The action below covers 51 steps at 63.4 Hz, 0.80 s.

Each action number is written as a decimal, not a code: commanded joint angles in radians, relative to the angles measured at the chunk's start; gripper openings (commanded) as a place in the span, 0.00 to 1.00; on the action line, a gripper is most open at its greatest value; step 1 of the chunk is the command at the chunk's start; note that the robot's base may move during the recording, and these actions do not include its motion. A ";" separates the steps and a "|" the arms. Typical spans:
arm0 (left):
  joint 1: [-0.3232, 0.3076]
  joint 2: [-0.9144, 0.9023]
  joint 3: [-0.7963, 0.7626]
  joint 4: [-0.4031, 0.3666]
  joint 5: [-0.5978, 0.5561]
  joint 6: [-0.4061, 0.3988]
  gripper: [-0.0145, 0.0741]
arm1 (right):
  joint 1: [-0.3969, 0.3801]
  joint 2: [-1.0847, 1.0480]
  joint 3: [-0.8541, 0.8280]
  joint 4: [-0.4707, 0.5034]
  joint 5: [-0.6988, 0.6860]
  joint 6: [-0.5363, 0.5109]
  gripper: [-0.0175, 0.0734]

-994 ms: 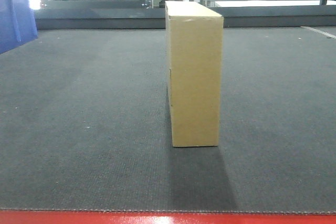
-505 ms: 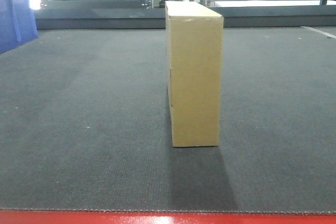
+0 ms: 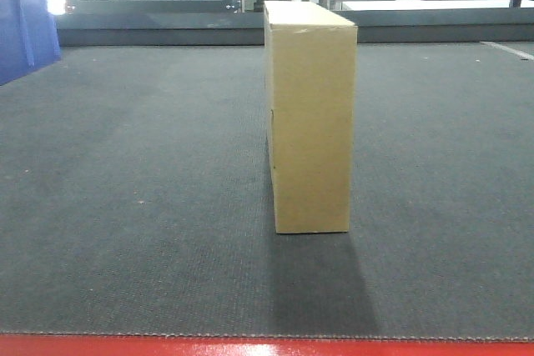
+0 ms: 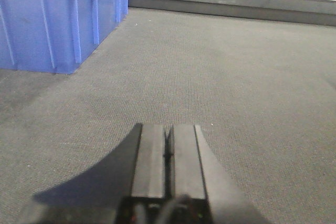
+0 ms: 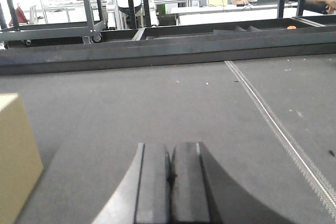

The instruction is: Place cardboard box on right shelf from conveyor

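I see the plain tan-brown rectangular cardboard box (image 3: 310, 118) standing upright on its narrow base near the middle of the wide dark-grey textured conveyor belt (image 3: 125, 206), narrow face toward the front camera and well back from the red front edge. My left gripper (image 4: 168, 132) is clenched on nothing, its 2 fingers pressed flat together low over bare belt, with a blue plastic bin (image 4: 47, 19) off to its left. My right gripper (image 5: 169, 148) is likewise closed and empty, and the box's corner shows at the left edge of its view, so the box stands between my 2 arms. I judge the carton stiff enough to hold its shape but easy to dent, probably light, though I cannot tell what it holds. Its smooth faces offer little friction, and standing so tall and narrow it would tip sideways at a careless nudge. I would press 1 arm against each broad face, around mid-height, evenly from both sides. The steel shelf is in the background of my right wrist view.
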<state>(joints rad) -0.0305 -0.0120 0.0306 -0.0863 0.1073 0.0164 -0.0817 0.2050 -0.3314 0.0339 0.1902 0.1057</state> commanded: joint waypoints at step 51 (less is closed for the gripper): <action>0.002 -0.012 -0.003 -0.005 -0.080 -0.005 0.03 | 0.664 1.191 -1.180 -0.183 0.620 0.223 0.88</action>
<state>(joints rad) -0.0305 -0.0120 0.0306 -0.0863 0.1073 0.0164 0.5397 1.3348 -1.3618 -0.0892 0.7673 0.2247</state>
